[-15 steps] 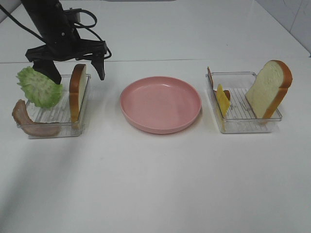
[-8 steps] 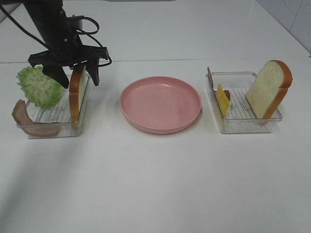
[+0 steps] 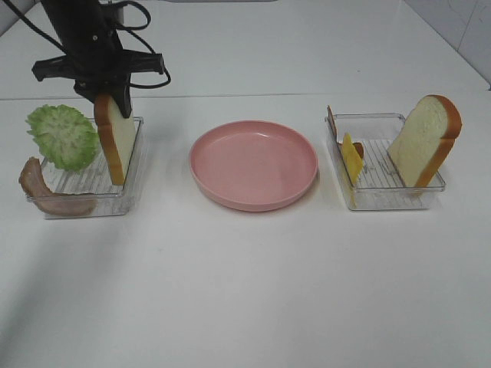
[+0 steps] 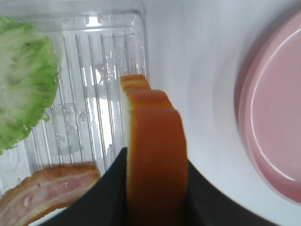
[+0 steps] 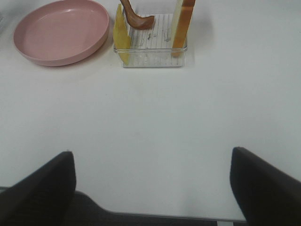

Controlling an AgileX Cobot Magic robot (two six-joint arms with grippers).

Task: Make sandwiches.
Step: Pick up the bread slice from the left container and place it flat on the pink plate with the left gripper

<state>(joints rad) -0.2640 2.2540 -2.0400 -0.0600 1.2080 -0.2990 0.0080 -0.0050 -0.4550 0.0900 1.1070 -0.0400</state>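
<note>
Left gripper [image 3: 112, 93] is pinching the bread slice [image 3: 116, 142] by its top crust, and the slice is tipping and starting to rise inside the left tray [image 3: 77, 201], beside the lettuce [image 3: 61, 136]. A second ago the jaws were hanging open around it; likely the pink plate [image 3: 253, 165] is coming next.

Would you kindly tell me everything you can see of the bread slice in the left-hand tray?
The bread slice is a toy with a white face and orange-brown crust, foam-like. It stands on edge, tilted, top leaning away from the pink plate. The left end effector is shut on its top crust, a finger on each face. Its lower end is inside the clear tray, by the wall nearest the plate; whether it rests there is unclear.
</note>
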